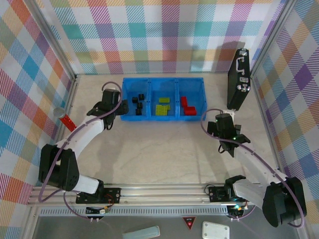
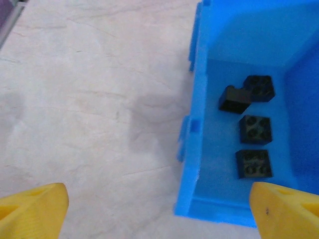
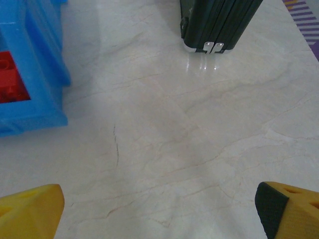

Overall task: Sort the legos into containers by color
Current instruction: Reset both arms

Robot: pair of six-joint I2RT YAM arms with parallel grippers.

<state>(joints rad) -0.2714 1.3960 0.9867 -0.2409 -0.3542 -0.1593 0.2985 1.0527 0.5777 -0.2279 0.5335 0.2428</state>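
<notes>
All the legos seem to be sitting in the blue tray (image 1: 164, 79) near the back of the tabletop (image 1: 159, 149). The black legos (image 1: 140, 105) are in the left compartment (image 2: 219, 144), and the left wrist view shows four of them there, two touching each other at the far end and two more lined up closer in. The lime-green legos (image 1: 162, 108) are bunched together in the middle compartment (image 1: 162, 94), and the red legos (image 1: 188, 105) are in the right compartment (image 1: 192, 89).

The left gripper (image 2: 158, 209) is spread wide just at the outer left wall of the tray. One yellow finger is over bare tabletop and the other is over the near edge of the black-brick compartment.

The right gripper (image 3: 159, 209) is spread wide too, hanging over bare tabletop just off the tray's right side, with the red compartment's corner poking in at the left of its wrist view.

A black case (image 1: 238, 79) with metal latches stands near the back right of the tabletop. A red cylinder (image 1: 66, 120) with a grey cap stands by the left wall, well apart from the tray.
</notes>
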